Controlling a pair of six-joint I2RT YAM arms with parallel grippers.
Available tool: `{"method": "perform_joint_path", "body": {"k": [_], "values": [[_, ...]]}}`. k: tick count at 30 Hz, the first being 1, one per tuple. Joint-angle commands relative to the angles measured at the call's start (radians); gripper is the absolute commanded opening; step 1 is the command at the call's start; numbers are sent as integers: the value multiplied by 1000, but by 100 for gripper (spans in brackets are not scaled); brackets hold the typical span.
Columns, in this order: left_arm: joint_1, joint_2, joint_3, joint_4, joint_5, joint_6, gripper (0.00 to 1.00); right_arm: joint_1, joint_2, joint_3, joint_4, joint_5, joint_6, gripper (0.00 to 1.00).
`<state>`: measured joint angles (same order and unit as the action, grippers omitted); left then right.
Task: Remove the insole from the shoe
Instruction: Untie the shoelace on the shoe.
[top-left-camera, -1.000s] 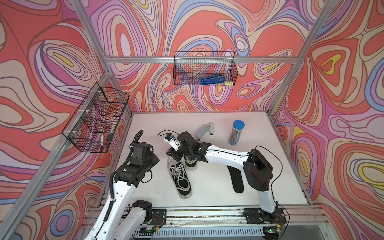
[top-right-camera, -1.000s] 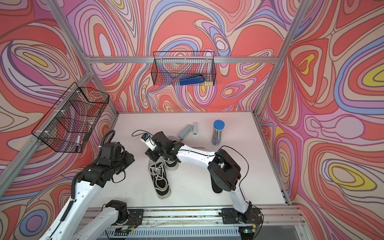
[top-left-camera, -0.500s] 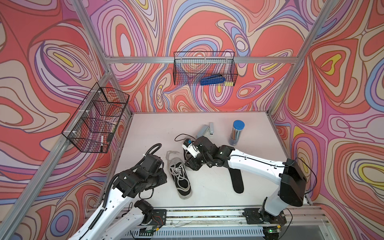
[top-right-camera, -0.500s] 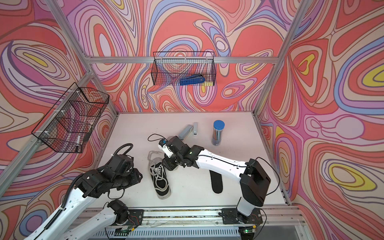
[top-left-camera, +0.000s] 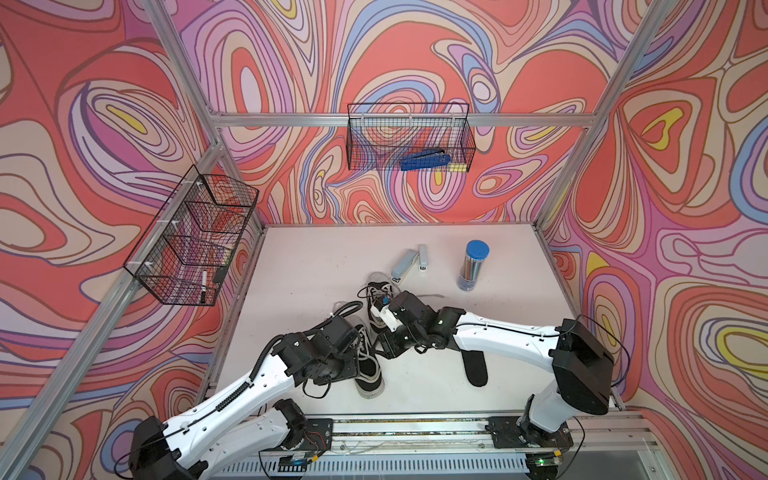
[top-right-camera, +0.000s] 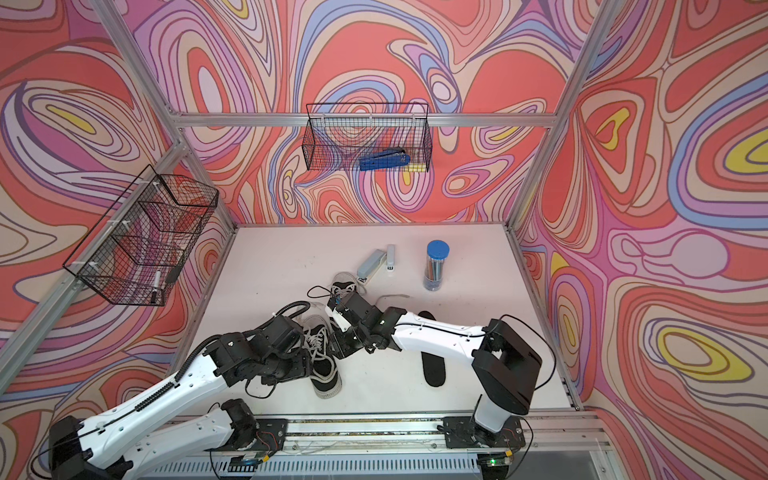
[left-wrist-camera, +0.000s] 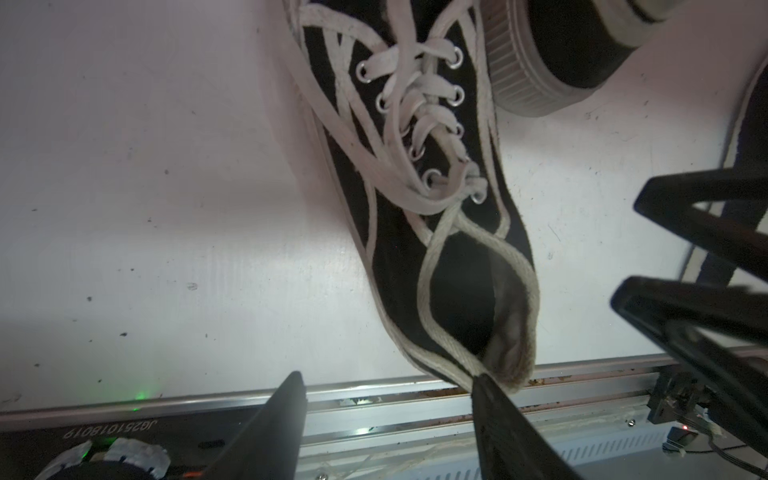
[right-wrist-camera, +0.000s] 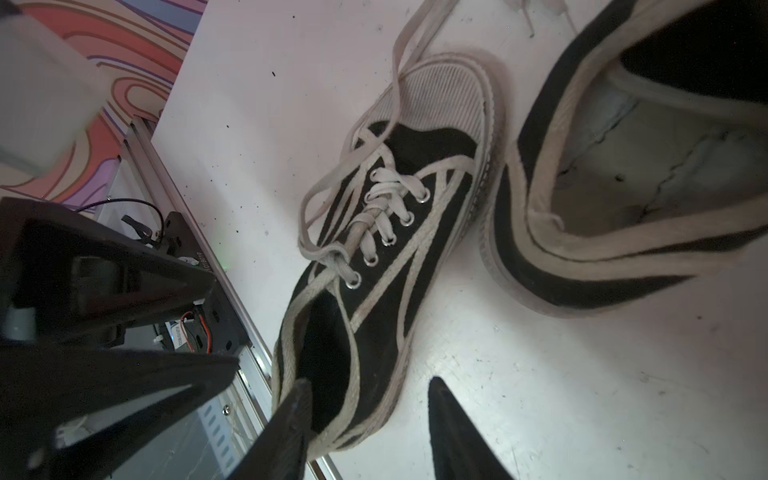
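A black canvas shoe (top-left-camera: 368, 370) with white laces lies near the table's front edge, heel toward the rail. My left gripper (left-wrist-camera: 386, 384) is open at that heel, one fingertip (left-wrist-camera: 484, 388) touching the heel rim and nothing between the fingers. My right gripper (right-wrist-camera: 370, 392) is open and straddles the shoe's (right-wrist-camera: 399, 257) side wall by the heel, with one finger (right-wrist-camera: 297, 405) at the dark mouth. I cannot see what lies inside. A black insole (top-left-camera: 476, 365) lies flat on the table to the right.
A second black shoe (top-left-camera: 376, 289) sits behind, its pale inside bare (right-wrist-camera: 623, 187). Farther back lie a grey stapler (top-left-camera: 403, 266) and a blue-lidded tube (top-left-camera: 473, 266). Wire baskets (top-left-camera: 409, 141) hang on the walls. The metal rail (top-left-camera: 415, 419) runs along the front.
My left arm swung in from the left to the front shoe's heel and its jaws widened. My right gripper came forward from the rear shoe to the front shoe.
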<state>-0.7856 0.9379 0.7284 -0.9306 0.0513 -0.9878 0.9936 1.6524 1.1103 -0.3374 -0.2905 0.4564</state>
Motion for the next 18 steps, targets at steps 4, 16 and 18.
{"method": "perform_joint_path", "body": {"k": [4, 16, 18], "values": [[24, 29, -71, 147, 13, -15, 64, 17, 49, -37, 106, -40, 80, 48], [119, 91, -145, 238, 46, 3, 45, 31, 167, 4, 133, -43, 96, 47], [128, 96, -149, 248, 50, 6, 40, 33, 180, 18, 121, -30, 97, 45]]}}
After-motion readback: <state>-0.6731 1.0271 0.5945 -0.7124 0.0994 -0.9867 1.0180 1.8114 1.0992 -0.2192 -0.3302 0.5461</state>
